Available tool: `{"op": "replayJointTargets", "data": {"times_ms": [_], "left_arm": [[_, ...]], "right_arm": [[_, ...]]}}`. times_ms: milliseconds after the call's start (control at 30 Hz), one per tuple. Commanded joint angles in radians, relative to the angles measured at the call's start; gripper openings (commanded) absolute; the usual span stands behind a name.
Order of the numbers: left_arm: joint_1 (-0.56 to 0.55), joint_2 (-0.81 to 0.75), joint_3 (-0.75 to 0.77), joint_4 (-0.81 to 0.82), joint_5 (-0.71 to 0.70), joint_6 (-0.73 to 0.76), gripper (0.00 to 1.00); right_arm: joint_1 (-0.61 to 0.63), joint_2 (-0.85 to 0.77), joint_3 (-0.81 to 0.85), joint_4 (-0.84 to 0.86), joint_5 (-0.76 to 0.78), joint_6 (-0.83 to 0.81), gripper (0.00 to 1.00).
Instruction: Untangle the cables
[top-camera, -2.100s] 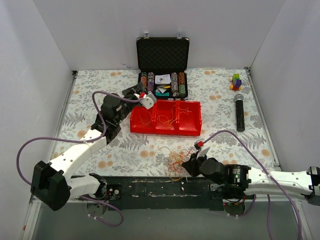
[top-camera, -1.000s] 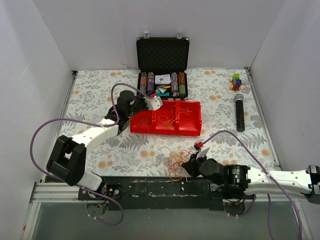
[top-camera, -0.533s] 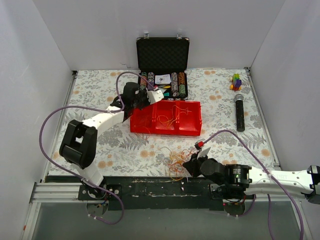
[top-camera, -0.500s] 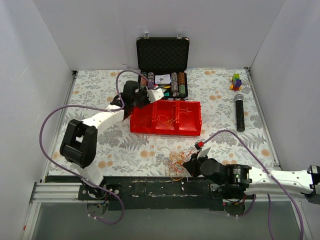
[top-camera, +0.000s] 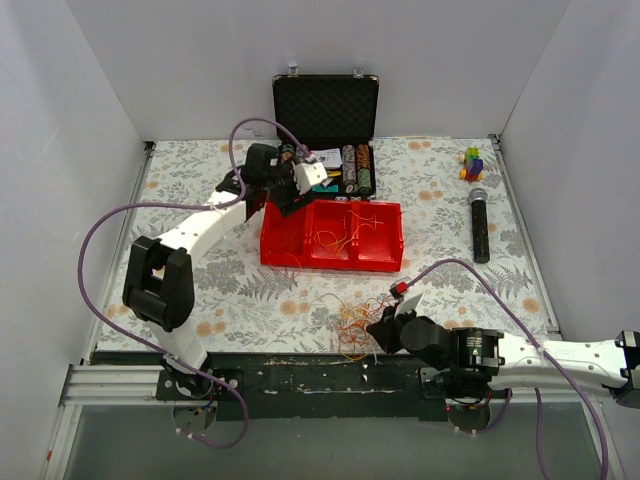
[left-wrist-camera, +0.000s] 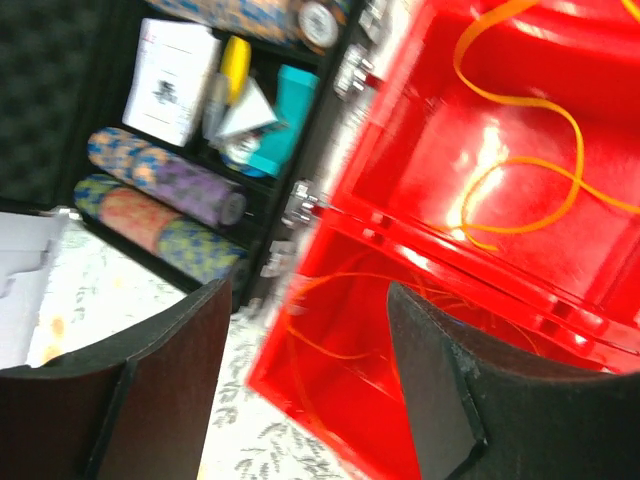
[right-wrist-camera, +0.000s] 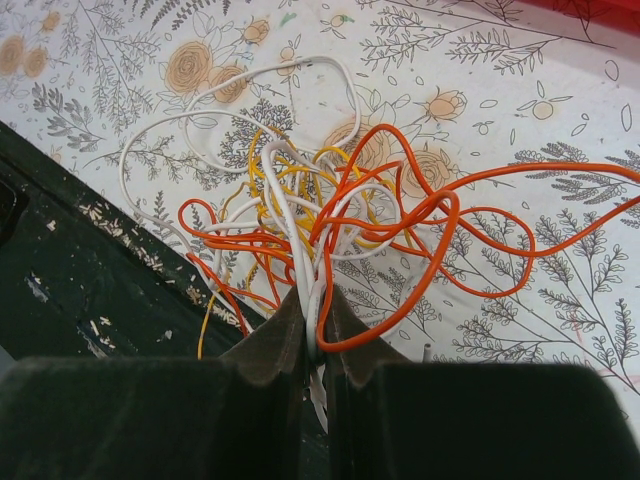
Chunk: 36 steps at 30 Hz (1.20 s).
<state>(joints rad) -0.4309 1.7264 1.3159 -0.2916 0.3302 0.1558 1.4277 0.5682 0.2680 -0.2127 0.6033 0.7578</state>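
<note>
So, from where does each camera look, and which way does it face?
Top external: above and behind the robot, facing down on the table; left arm and right arm show.
Left wrist: faces the red tray and black case between the open left fingers.
Right wrist: low, faces the cables past the right fingers, shut on them.
Shared: top and left wrist, the tray; top and right wrist, the cables.
</note>
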Motion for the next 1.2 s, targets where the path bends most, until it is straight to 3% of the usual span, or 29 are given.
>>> {"op": "replayJointTargets", "data": {"times_ms": [0, 133, 267, 367, 500, 767, 967, 1167], "left_arm": [[0.058, -0.068, 0.175, -0.107, 0.087, -0.081, 0.64], [0.073, -0.19, 0.082, -0.277, 0.184, 0.065, 0.7], [0.07, -0.407, -0.186, -0.385, 0.247, 0.29, 0.73], [0.069, -0.563, -0.381, -0.33, 0.242, 0.437, 0.77], [0.069, -0.662, -0.547, -0.249, 0.268, 0.591, 0.8], [0.063, -0.646, -0.702, -0.049, 0.337, 0.708, 0.82], [0.049, -0.605, -0.774, -0.008, 0.325, 0.832, 0.8], [0.04, -0.541, -0.862, 0.189, 0.279, 0.906, 0.78]], "right_arm": [[0.007, -0.008, 0.039, 0.012, 0.03, 0.014, 0.03], [0.007, -0.011, 0.025, 0.025, 0.029, 0.014, 0.04], [0.008, -0.004, 0.022, 0.045, 0.027, -0.003, 0.08], [0.01, 0.007, 0.025, 0.058, 0.03, -0.009, 0.09], [0.01, 0.024, 0.027, 0.084, 0.023, -0.018, 0.09], [0.011, 0.029, 0.036, 0.087, 0.026, -0.015, 0.09], [0.01, 0.015, 0.034, 0.079, 0.038, -0.006, 0.09], [0.011, 0.01, 0.03, 0.073, 0.032, 0.006, 0.05]]}}
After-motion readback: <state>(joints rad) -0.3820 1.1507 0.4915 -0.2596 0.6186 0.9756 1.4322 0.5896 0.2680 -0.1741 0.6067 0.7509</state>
